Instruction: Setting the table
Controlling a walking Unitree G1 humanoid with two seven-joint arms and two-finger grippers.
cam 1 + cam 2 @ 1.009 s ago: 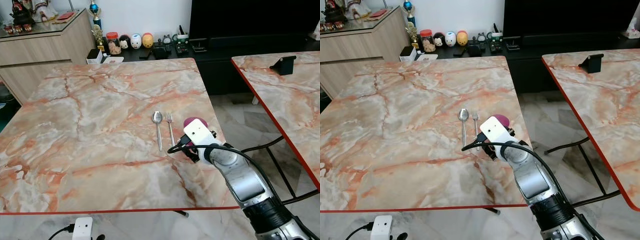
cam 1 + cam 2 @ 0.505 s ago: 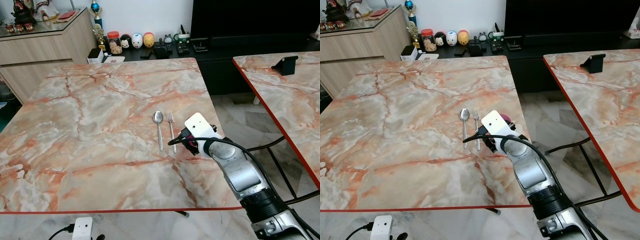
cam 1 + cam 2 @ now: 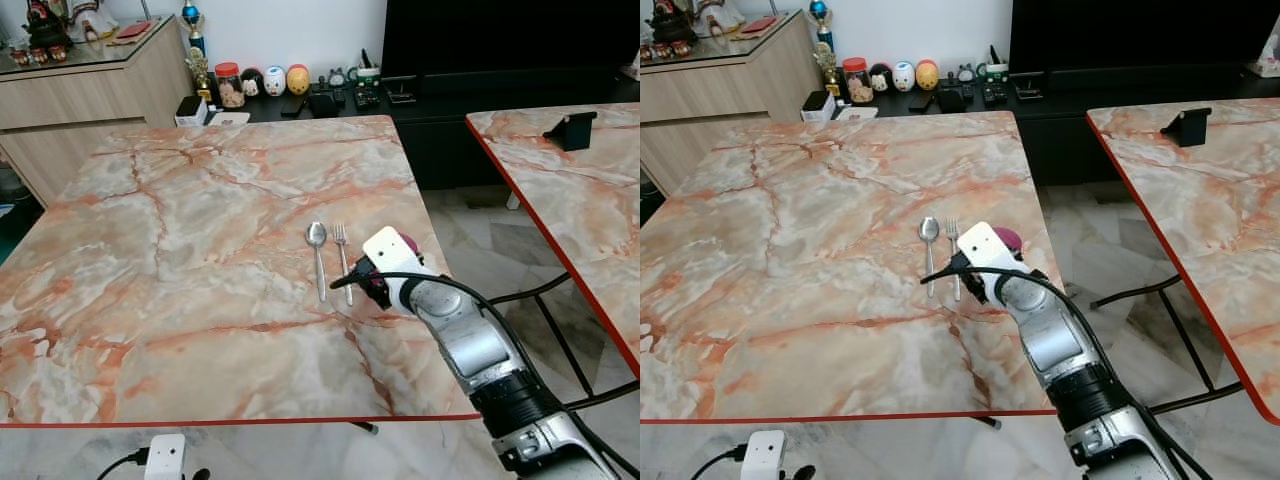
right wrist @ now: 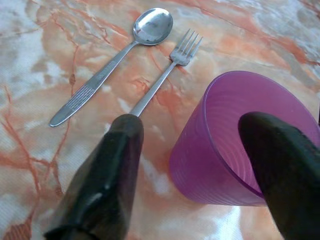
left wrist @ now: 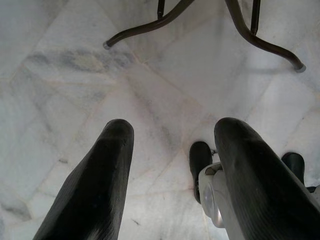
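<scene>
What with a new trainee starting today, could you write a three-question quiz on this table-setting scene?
1. True or false: the fork lies between the spoon and the purple cup.
2. The right gripper is: A. shut on the fork; B. open at the purple cup; C. lifting the spoon.
3. Fill in: the left gripper hangs open over the marble ____.
Key: 1 true; 2 B; 3 floor.

Round figurines and a jar are sitting on a dark console; a black stand is resting on the neighbouring table.
</scene>
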